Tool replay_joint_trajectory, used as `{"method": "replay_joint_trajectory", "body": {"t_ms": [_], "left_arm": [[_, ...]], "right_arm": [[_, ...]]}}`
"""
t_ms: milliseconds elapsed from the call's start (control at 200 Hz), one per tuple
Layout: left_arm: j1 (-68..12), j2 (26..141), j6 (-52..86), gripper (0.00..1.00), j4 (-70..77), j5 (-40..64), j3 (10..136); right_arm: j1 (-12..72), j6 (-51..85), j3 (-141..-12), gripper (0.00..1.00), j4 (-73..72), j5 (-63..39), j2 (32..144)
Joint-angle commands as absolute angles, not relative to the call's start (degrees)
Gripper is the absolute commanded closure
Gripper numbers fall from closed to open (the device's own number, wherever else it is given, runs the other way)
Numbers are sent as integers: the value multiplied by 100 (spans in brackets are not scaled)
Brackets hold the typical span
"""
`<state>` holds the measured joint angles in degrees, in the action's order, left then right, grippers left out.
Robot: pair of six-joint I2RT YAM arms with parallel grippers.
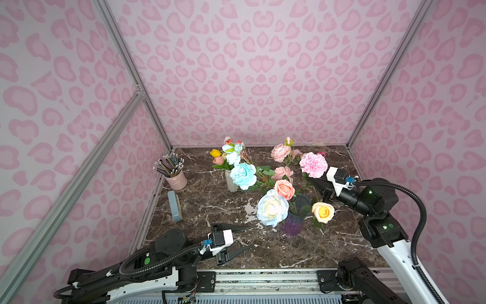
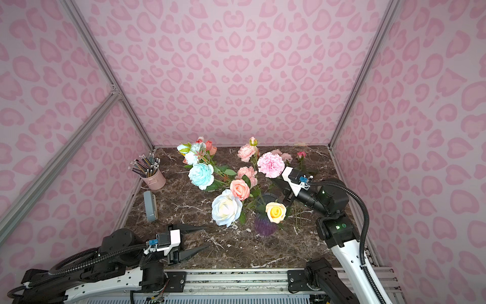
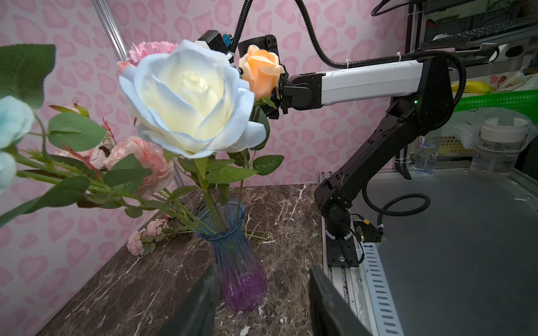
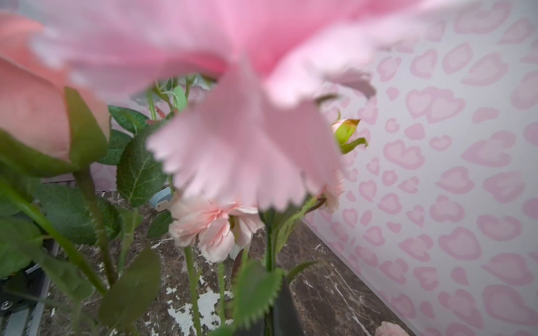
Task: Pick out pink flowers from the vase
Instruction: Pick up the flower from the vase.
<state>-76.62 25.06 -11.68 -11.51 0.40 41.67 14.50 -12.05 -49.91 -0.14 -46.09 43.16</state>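
Right tool (image 1: pixel 313 182) grips the pink carnation (image 1: pixel 313 164) by its stem under the bloom, apparently to draw it from the vase (image 1: pixel 292 223); left tool (image 1: pixel 249 237) hovers open, near left.

Seeing a pink cup (image 1: pixel 176 181) holding pencils (image 1: pixel 168 164) and a gray case (image 1: pixel 175 206) lying flat beside it on the marble table (image 1: pixel 210 205).

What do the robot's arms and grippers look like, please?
The left arm and right arm have black joints and white link shells, with black corrugated cable hoses running along them. Each wrist carries a white block and a small blue connector. The left gripper and right gripper have black, tapering, pointed fingers. Green lights glow on joints.
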Motion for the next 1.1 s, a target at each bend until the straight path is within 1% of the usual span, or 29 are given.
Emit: {"method": "replay_joint_trajectory", "body": {"t_ms": [0,150,295,560,690,790,925,1095], "left_arm": [[-7660,2556,-1186,48,-1082,8,4273],[-7658,2621,-1195,48,-1153,-32,4397],[-7660,2671,-1221,48,-1221,-145,4540],[-7664,2725,-1288,48,-1380,-164,4761],[-7661,2742,-1304,48,-1439,-156,4846],[-7662,2758,-1310,48,-1519,-147,4936],[-7658,2777,-1327,48,-1657,-213,5060],[-7656,2851,-1379,48,-1748,-316,5150]], "right_arm": [[1443,-976,-5159,100,-429,-4449,4358],[1446,-899,-5520,100,-479,-4311,4411],[1442,-621,-6174,100,-571,-4257,4513],[1551,160,-7999,100,-140,-4816,5106],[1711,548,-8578,100,2,-5018,5283],[1805,627,-9168,100,627,-5122,5492],[1856,349,-9948,100,1782,-5028,5738],[1890,315,-10184,100,2174,-4982,5691]]}}
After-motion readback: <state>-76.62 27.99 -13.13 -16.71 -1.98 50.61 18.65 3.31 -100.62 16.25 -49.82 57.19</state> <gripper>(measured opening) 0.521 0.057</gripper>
